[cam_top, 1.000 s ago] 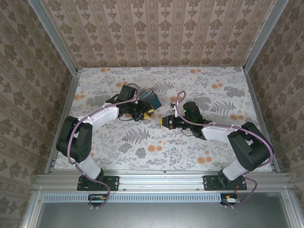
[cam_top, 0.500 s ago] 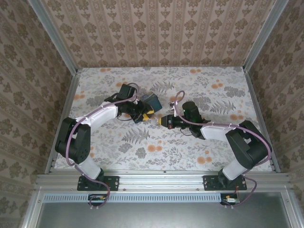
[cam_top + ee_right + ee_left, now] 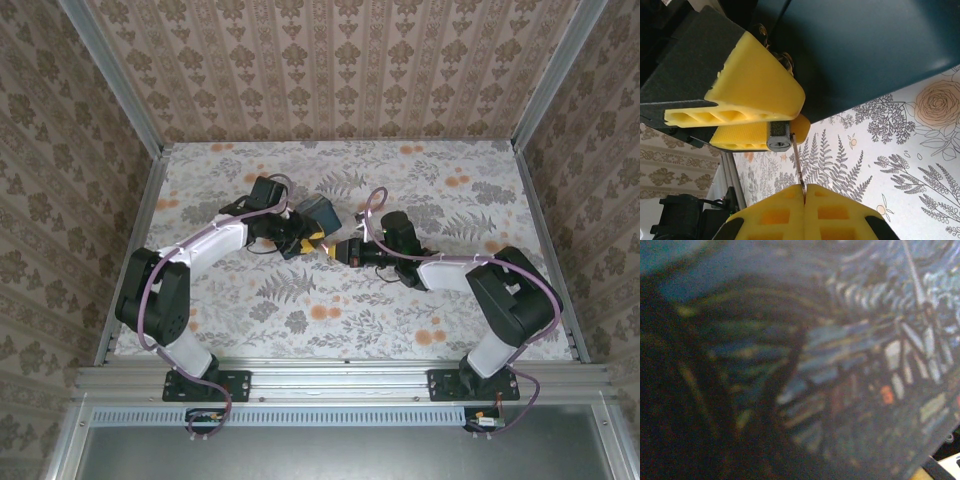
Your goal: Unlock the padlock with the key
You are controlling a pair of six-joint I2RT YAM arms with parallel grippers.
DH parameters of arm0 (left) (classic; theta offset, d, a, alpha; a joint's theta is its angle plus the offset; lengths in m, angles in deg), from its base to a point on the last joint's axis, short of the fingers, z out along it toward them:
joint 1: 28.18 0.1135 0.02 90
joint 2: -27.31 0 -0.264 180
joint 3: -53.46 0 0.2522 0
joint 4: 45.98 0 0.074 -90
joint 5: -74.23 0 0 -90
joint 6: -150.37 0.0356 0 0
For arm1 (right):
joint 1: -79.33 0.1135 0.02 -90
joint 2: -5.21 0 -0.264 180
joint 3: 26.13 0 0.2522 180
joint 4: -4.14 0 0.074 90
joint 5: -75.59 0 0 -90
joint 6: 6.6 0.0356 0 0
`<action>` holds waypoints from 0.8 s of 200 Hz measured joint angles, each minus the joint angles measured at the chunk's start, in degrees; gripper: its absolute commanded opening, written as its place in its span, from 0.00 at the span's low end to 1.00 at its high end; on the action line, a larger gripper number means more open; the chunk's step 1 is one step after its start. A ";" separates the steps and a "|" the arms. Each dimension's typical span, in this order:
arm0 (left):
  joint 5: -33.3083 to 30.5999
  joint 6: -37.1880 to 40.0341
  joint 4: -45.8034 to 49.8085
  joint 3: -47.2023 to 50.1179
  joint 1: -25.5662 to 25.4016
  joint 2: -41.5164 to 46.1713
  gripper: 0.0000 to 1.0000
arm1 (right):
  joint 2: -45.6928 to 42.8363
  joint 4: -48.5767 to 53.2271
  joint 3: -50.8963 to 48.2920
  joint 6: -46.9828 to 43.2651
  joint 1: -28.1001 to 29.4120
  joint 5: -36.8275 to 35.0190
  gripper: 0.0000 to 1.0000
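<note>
While the left gripper (image 3: 307,238) reached in from 9 o'clock, its yellow pads (image 3: 757,85) were closed on the padlock (image 3: 320,211), and a dark blue box sat just off the middle of the flowered table (image 3: 420,180), toward 11 o'clock. Seen from the left wrist, the box's (image 3: 865,365) face was a blurred wash of light blue and yellowish strokes, pressed right up to the lens. In the right wrist view, a small grey metal end with a slot (image 3: 779,140) showed between the two pads, and the box's plain dark side (image 3: 865,50) rose toward 1 o'clock above the tabletop (image 3: 880,150). The key (image 3: 797,167), a thin sliver, ran from 6 o'clock up toward 12, its tip touching the right edge of that grey end; I could not tell whether it had entered the slot. Pinching the key's lower end, the right gripper (image 3: 804,192) had its yellow fingers pressed flat together — in the overhead view it (image 3: 343,250) came in from 3 o'clock, just beside the left one.
</note>
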 measured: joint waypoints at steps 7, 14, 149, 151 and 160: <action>0.00 0.00 -0.20 0.09 0.00 0.13 0.13 | 0.04 -0.22 0.00 0.35 0.00 0.00 0.00; 0.00 0.00 -0.28 0.15 0.00 0.24 0.13 | 0.09 -0.35 0.00 0.52 0.00 0.04 0.00; -0.02 0.02 -0.90 1.16 1.18 1.16 0.13 | -0.24 1.20 0.02 0.37 0.85 1.38 0.00; -0.02 0.02 -0.92 1.16 1.18 1.18 0.13 | -0.24 1.20 0.00 0.37 0.87 1.38 0.00; -0.02 0.02 -0.92 1.16 1.18 1.18 0.13 | -0.24 1.20 0.02 0.39 0.87 1.40 0.00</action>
